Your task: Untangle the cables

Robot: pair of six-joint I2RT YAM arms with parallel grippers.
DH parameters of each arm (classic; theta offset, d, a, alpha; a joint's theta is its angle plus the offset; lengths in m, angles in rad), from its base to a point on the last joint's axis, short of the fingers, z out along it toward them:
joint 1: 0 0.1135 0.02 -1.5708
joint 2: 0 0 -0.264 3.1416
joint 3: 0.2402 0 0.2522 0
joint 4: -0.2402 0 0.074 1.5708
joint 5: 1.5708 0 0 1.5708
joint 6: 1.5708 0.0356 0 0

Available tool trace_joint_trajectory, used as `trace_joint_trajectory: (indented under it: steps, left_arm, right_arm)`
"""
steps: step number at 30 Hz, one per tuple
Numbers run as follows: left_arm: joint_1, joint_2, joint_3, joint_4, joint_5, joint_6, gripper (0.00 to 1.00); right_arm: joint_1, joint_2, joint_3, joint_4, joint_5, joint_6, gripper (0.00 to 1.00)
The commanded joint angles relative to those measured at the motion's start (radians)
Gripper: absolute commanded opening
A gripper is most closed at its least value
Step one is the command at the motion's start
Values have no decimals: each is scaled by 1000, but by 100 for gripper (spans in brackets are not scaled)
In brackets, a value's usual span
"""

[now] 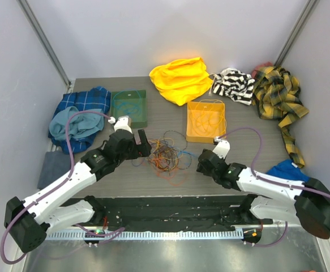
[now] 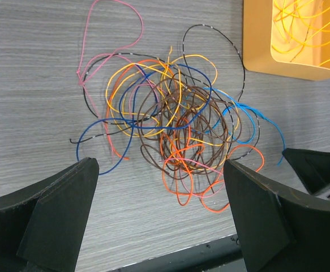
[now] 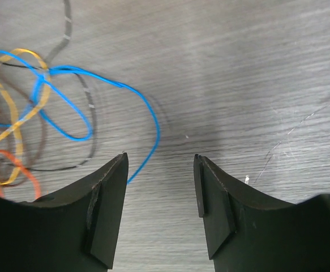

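Observation:
The cables (image 1: 166, 156) lie in one loose tangle on the grey table between my two arms. In the left wrist view the tangle (image 2: 176, 124) shows orange, yellow, blue, brown, pink and dark wires looping through one another. My left gripper (image 1: 145, 144) is just left of the tangle, wide open and empty (image 2: 160, 167), with the orange loops lying beyond its fingertips. My right gripper (image 1: 201, 161) is just right of the tangle, open and empty (image 3: 160, 157). A blue cable (image 3: 85, 72) loops past its left finger, its end lying just ahead of that fingertip.
An orange bin (image 1: 206, 120) holding yellow wires stands behind the tangle and shows in the left wrist view (image 2: 255, 39). A green bin (image 1: 129, 107) stands back left. Cloths lie around: yellow (image 1: 181, 79), striped (image 1: 234, 85), plaid (image 1: 278, 93), blue plaid (image 1: 82, 110), blue (image 1: 289, 169).

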Motion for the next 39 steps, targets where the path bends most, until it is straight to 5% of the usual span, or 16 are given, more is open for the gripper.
trace_joint_trajectory:
  steps: [1, 10, 14, 17, 22, 26, 39]
  left_arm:
    - [-4, 5, 0, 33, 22, -27, 97]
    - [-4, -35, -29, 24, 16, -38, 97]
    - [-4, -36, -31, 19, 27, -44, 97]
    - [-4, -38, -37, 17, 27, -46, 97]
    - [-4, -52, -40, 20, 22, -46, 97]
    - [-4, -66, -37, 37, 4, -44, 100]
    - [-6, -24, 9, 227, 188, 22, 100]
  right_arm:
    - [-6, 81, -4, 69, 13, 8, 58]
    - [-92, 178, -26, 224, -63, 12, 54]
    - [-107, 224, -15, 239, -96, 2, 13]
    - [-109, 219, -17, 235, -100, -2, 1]
    - [-101, 8, 25, 190, -102, -77, 1]
    - [-87, -144, 225, 101, -77, -208, 1]
    - [-86, -79, 769, -32, -223, -375, 1]
